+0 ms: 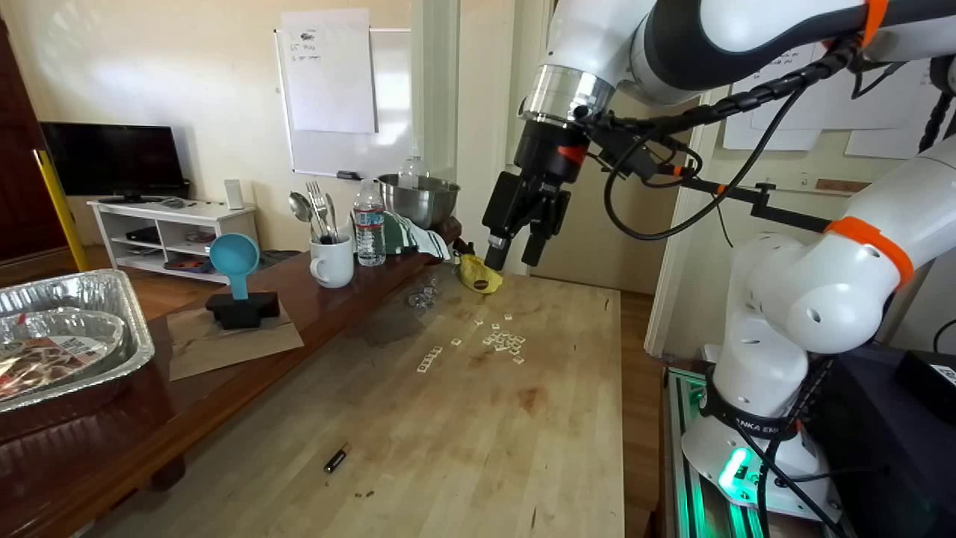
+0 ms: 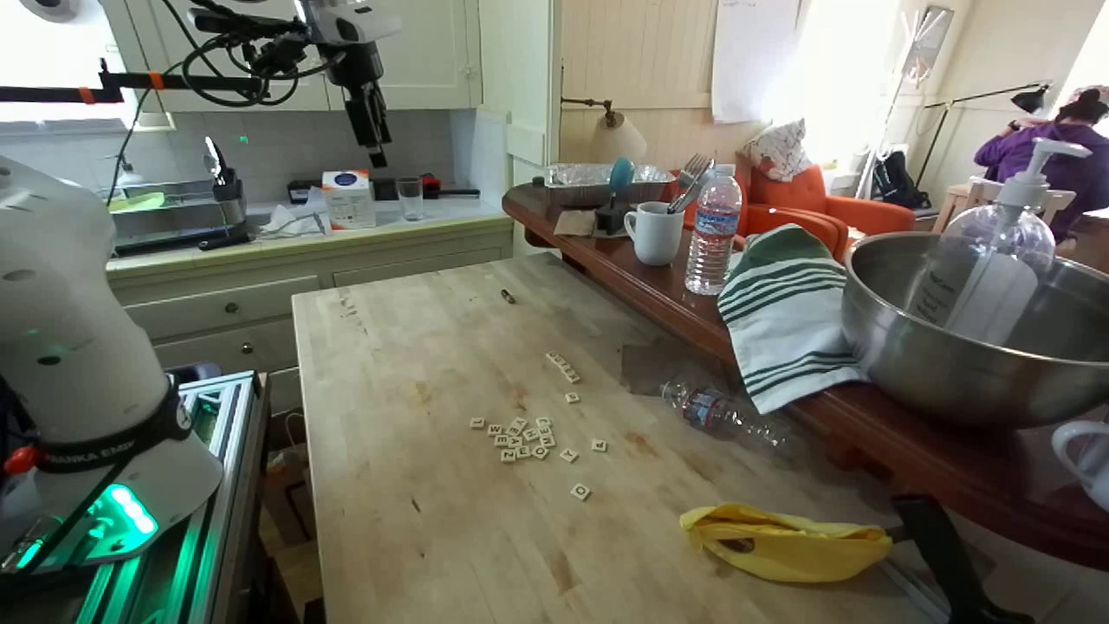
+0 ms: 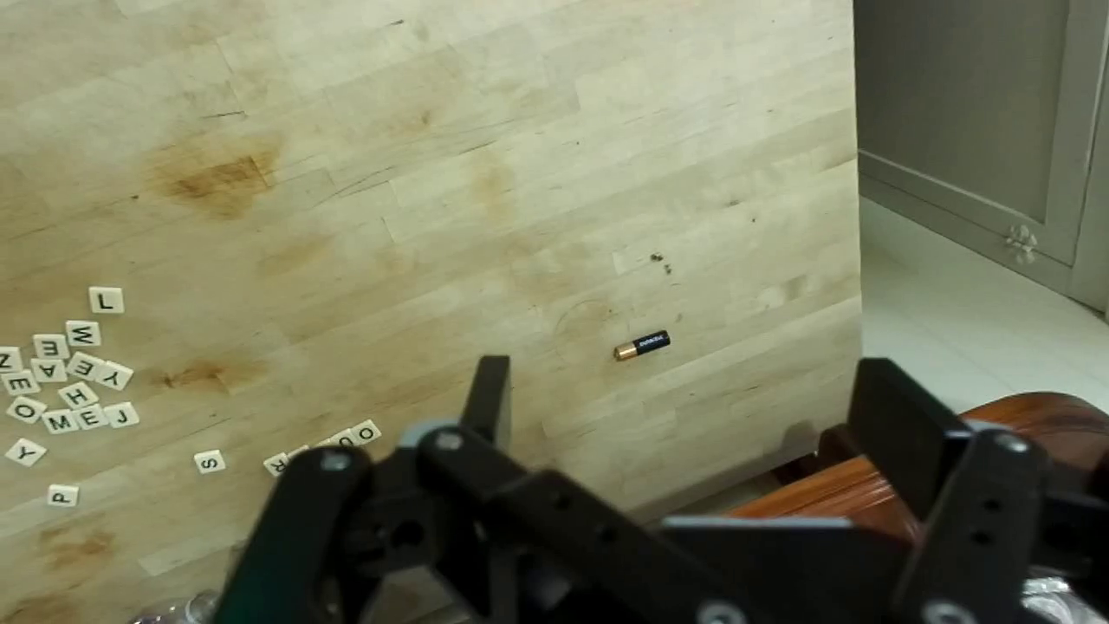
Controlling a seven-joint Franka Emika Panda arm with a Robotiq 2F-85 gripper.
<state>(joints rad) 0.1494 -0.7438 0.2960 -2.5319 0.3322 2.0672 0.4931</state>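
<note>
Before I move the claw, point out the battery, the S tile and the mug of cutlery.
Battery [image 3: 642, 345]: wrist view, on the middle of its barrel.
S tile [image 3: 210, 461]: wrist view, on its lettered face.
Mug of cutlery [image 1: 337, 263]: in an exterior view, on its white body, beside the handle.

Far left in an exterior view, a flat black television [image 1: 112, 159] sits on a low white shelved stand [image 1: 179, 217]. Near left, we've got a rectangular silver foil tray [image 1: 137, 329]; right of it, a white mug [image 1: 333, 263] bristling with metal cutlery [image 1: 317, 200], a clear plastic bottle [image 1: 370, 235] just beside.
</note>
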